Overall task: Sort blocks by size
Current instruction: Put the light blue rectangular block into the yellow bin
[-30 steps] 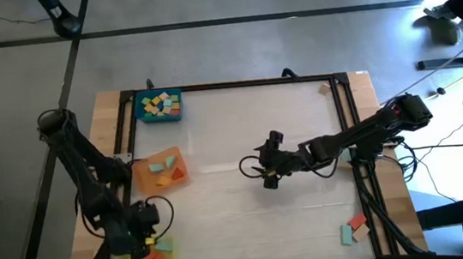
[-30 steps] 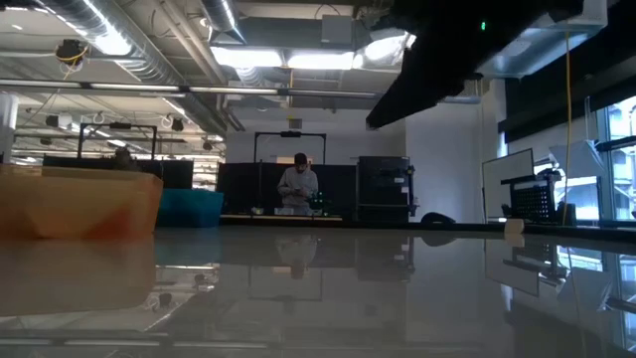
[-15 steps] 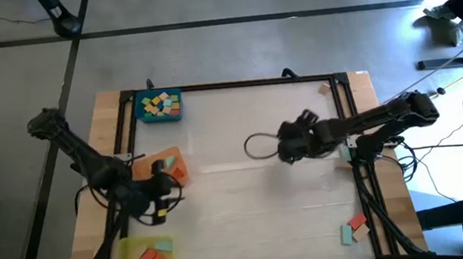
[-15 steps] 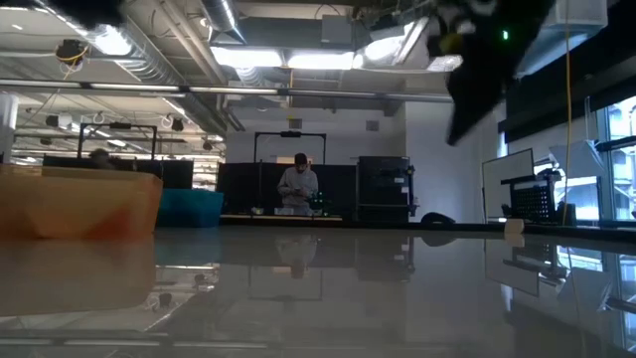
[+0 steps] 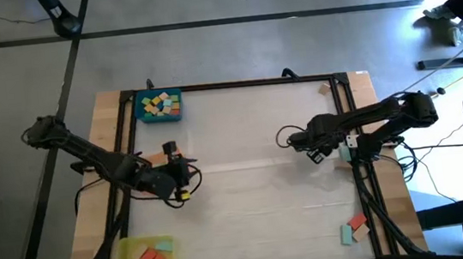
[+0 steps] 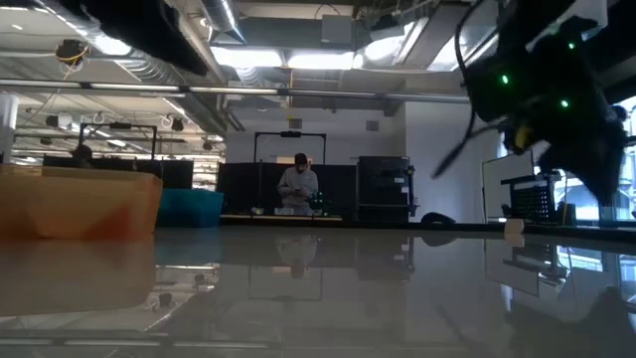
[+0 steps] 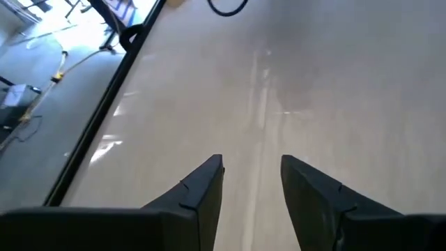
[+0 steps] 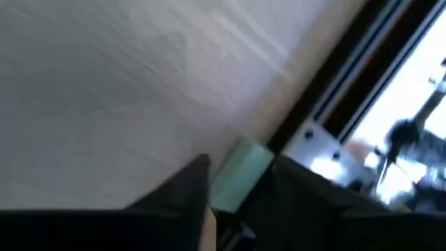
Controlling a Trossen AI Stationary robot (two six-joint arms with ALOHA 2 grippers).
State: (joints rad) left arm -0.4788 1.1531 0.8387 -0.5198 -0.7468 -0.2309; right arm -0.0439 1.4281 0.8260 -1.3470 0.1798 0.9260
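Note:
Blocks lie in three trays. The blue tray (image 5: 160, 105) at the far left holds several. The yellow tray (image 5: 132, 248) at the near left holds two orange ones and a teal one. The orange tray (image 5: 157, 159) is mostly hidden under my left arm. My left gripper (image 5: 192, 181) (image 7: 251, 164) hangs open over bare table beside the orange tray. My right gripper (image 5: 313, 152) (image 8: 240, 162) is open near the table's right edge. A teal block (image 8: 240, 183) (image 5: 344, 154) lying by the frame bar shows beyond its fingers, and I see no touch. Three more blocks (image 5: 354, 229) lie at the near right.
A black frame bar (image 5: 354, 134) runs along the table's right edge, close to my right gripper. Bare tabletop (image 5: 256, 196) lies between the two arms. In the low view a person (image 6: 298, 189) stands far behind the table.
My left gripper has swung from above the yellow tray toward the far edge and the table's right, ending beside the orange tray. My right gripper has pulled back from the table's middle toward the right edge and tipped downward.

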